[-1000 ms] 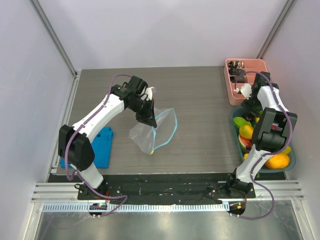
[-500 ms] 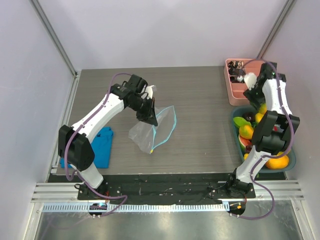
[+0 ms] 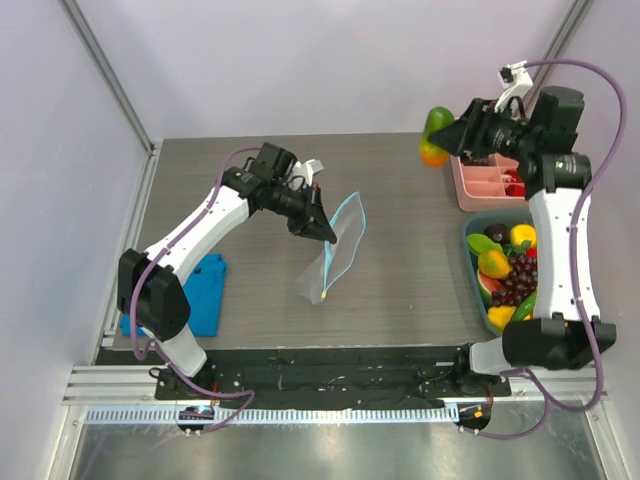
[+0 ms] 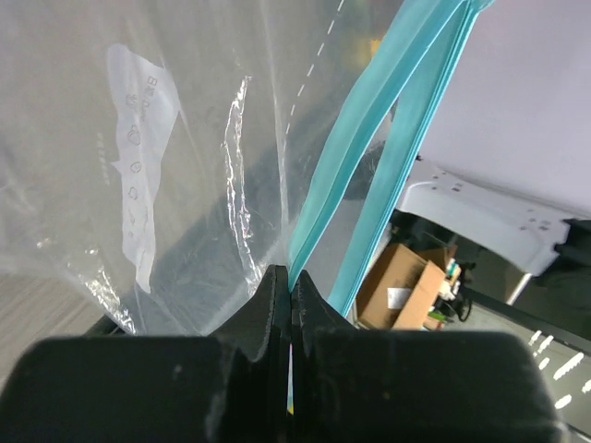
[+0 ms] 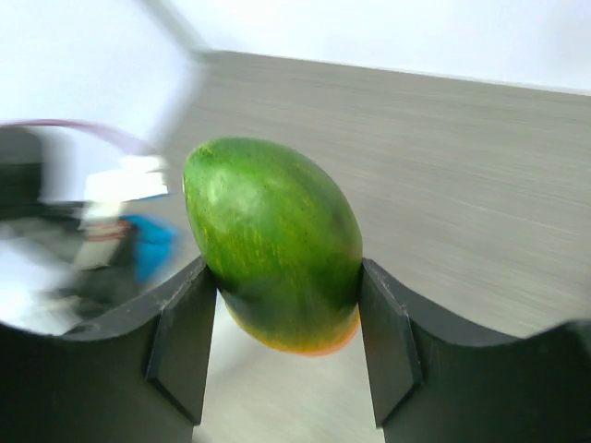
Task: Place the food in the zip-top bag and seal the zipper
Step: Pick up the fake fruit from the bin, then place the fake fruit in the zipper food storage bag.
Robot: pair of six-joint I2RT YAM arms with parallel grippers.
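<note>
Zip-top bag [image 3: 335, 245]: 1, hanging; green fruit [image 3: 435, 138]: 1, clamped.

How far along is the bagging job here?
Done: the left jaws are shut on the zip-top bag at its teal zipper, holding it up with the mouth open. In hand: the right jaws grip a green fruit in the air, away from the bag. Left: the other fruit sits in the blue bin, none clearly shows in the bag, and the zipper is unsealed.
</note>
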